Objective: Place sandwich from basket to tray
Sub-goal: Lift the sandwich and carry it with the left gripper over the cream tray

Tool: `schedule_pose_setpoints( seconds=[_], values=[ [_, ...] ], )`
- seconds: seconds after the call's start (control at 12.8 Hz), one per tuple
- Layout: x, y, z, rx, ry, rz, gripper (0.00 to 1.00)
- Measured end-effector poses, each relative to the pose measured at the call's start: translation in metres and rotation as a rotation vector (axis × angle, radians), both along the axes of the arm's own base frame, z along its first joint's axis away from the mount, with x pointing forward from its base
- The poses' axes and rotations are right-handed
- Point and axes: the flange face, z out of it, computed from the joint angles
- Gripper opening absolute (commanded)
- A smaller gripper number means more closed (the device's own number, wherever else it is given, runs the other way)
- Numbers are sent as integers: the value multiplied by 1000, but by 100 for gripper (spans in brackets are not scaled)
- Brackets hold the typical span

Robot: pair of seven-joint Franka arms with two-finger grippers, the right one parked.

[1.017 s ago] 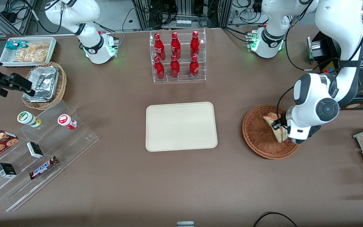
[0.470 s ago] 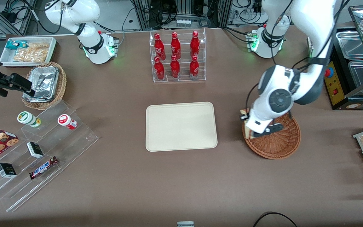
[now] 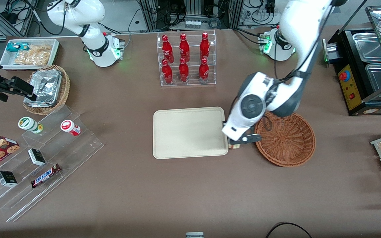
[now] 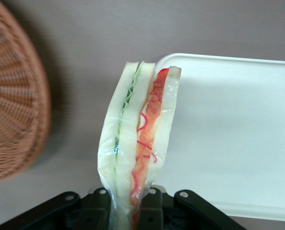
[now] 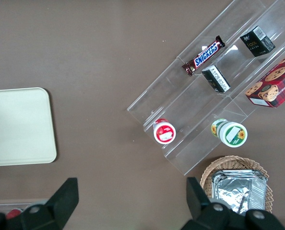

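The gripper (image 4: 128, 211) is clamped on the wrapped sandwich (image 4: 137, 143), pinching the wedge by one end so the bread slices and the red and green filling hang out edge-on in the wrist view. In the front view the gripper (image 3: 238, 142) sits above the gap between the wicker basket (image 3: 288, 140) and the cream tray (image 3: 190, 132), right at the tray's rim on the basket side, with just a sliver of sandwich (image 3: 234, 146) peeking out under the wrist. The basket looks empty, so this is the carry leg. To do it well, I'd say keep travelling until the wedge is over the tray's bare middle, not the rim, then come down low before letting go. Held by 1 end in a slippery wrap, it could swing or slide, so a smooth, unhurried move seems wise. Released on edge it may tip over, so lay it flat if possible.
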Motion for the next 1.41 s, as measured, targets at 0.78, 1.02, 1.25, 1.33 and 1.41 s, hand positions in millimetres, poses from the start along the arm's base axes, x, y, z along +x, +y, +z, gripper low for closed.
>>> schedule_pose_setpoints(
  seconds=[0.78,1.02,1.25,1.33,1.41],
  values=[
    [-31,-135,-53,-62,-77,112,6],
    [-40,-149,-66,-55,-68,112,8],
    [-47,-155,-76,-47,-58,100,76],
    [-48,-155,-78,-45,-55,100,100],
    [-48,-155,-80,-43,-53,102,100]
  ],
)
